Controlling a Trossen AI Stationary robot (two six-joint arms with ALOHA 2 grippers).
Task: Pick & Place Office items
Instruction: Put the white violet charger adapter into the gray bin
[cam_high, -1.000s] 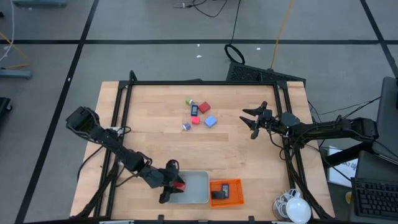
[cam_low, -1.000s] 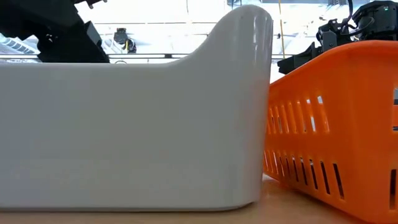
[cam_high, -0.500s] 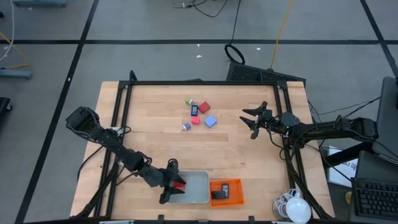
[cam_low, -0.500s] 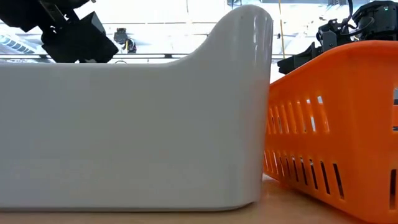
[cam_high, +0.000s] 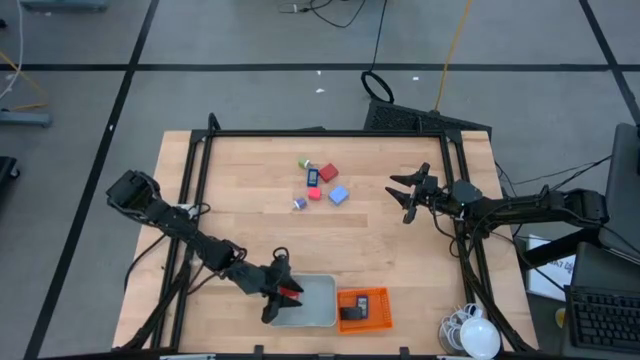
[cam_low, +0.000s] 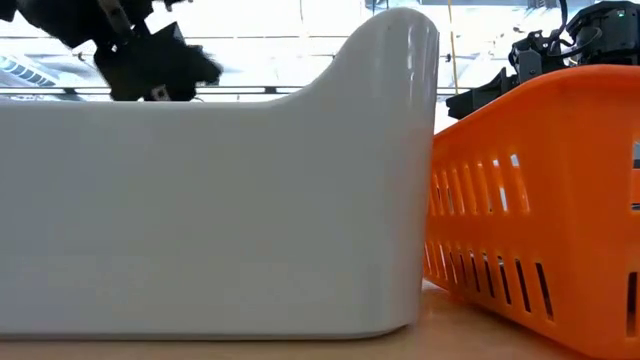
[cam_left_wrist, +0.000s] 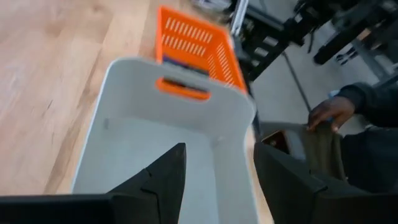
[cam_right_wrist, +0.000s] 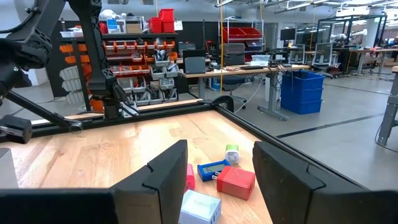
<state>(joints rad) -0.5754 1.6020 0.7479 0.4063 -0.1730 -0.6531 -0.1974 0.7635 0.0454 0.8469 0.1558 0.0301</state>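
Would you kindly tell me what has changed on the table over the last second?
The left gripper, holding nothing, shifted slightly toward the right and farther over the grey tray. Nothing was released. The right gripper, the orange basket and the loose pieces mid-table stayed put.

Both arms are dark, near-black, built of slender jointed links with bulkier housings at the joints, and thin black cables run loosely beside the left arm's links. The left gripper (cam_high: 281, 291) is empty, with a small red patch visible between its two black fingers, which are broad, flat and wedge-shaped with smooth matte faces. The right gripper (cam_high: 404, 195) ends in the same thin black prongs, spread like a fork off a boxy wrist block.
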